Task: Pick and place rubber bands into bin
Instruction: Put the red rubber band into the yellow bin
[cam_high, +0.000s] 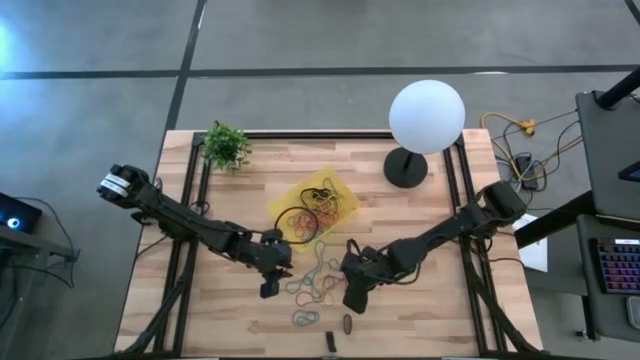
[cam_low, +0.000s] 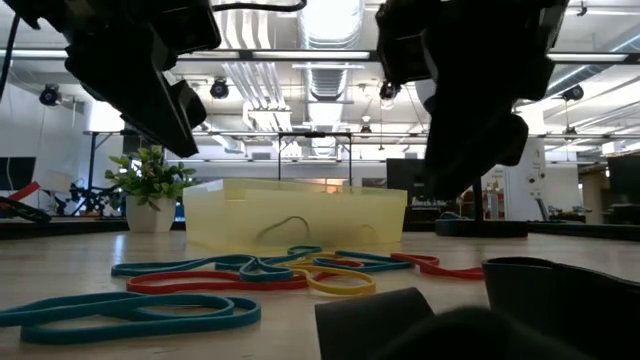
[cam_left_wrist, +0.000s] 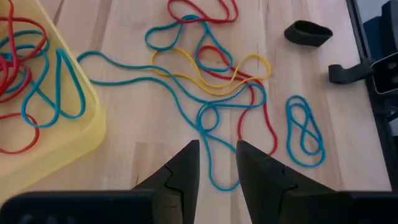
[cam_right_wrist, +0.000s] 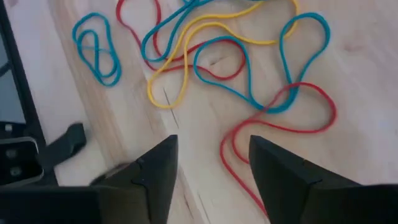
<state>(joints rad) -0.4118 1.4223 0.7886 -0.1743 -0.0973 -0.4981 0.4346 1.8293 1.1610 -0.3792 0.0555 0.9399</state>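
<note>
The yellow bin rests flat near the table's middle and holds red and blue rubber bands. A tangle of loose rubber bands in blue, red and yellow lies flat on the wood, on the near side of the bin. My left gripper hangs open above the tangle's left part, over a blue loop. My right gripper hangs open above its right part, over a red loop.
A lamp with a white globe and a black base stands at the far right, and a small plant at the far left. Small dark oblong pieces and a doubled blue band lie nearer the near edge.
</note>
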